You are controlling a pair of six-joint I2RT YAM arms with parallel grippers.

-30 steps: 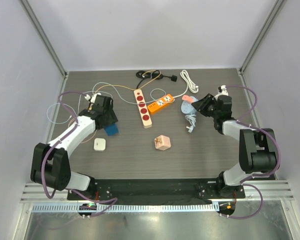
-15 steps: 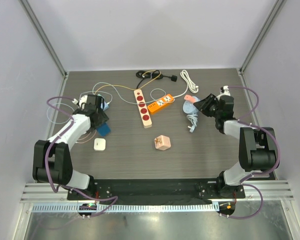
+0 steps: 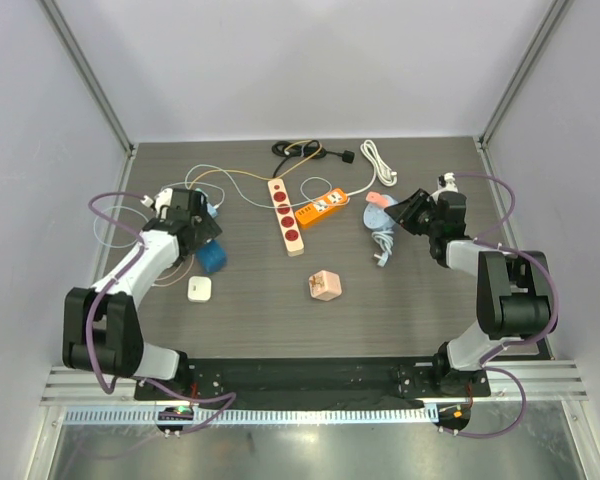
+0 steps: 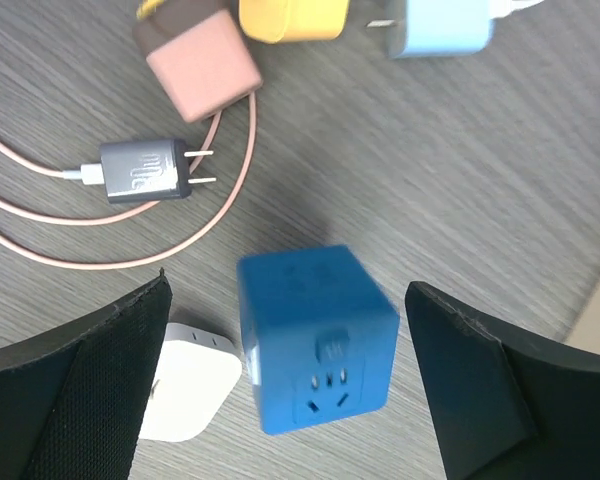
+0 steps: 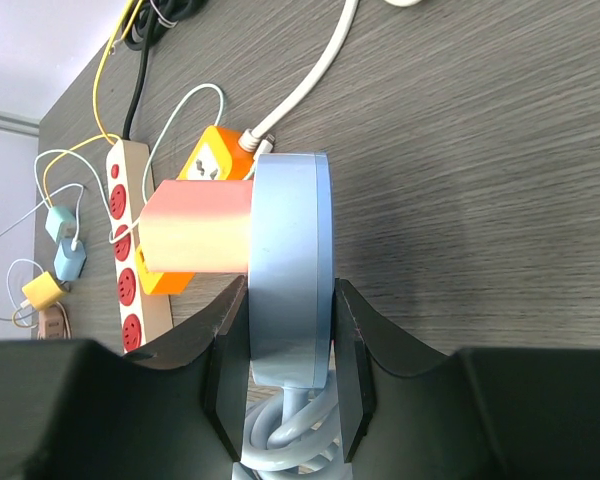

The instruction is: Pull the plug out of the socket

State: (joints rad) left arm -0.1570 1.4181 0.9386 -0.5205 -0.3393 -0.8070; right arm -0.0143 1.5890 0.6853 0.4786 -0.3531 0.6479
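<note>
The right gripper [image 5: 288, 290] is clamping its two fingers on the rim of the flat round light-blue plastic socket [image 5: 290, 230]. That socket is sitting to the right of the long beige power strip with red outlets [image 3: 286, 215]. The task's blocky pink plastic plug [image 5: 195, 227] is sticking out of the socket's face and pointing back toward that strip. It is looking fully seated, so the pull is not yet made. This grip is probably serving to brace the socket body, so that the plug comes away without dragging the socket along. Whether the socket is resting on the grey wood-grain table [image 3: 430, 300] or raised a little, I cannot tell.

The left gripper [image 4: 288, 290] is hovering to the left of the strip with its fingers wide apart, gripping nothing. The blue plastic cube socket [image 4: 315, 340] is dropping from between them, just let go, touched by neither. That arm is looking free to fetch the plug, though it is well apart from it, on the strip's other side.

Counting what is showing:
- Two grippers, one round socket and one pink plug are taking part in the task.
- One beige strip is lying with one orange power strip [image 3: 320, 208] just to its right.
- One blue cube is dropping with one white square adapter [image 4: 195, 385] near it.
- One peach cube adapter [image 3: 324, 286] is lying nearer the arms than the strip.
- Five small loose chargers are lying left of the strip: a grey two-pin charger [image 4: 140, 172], a pink-brown charger [image 4: 200, 65], a yellow charger, a pale-blue charger and a pale-teal charger.
</note>
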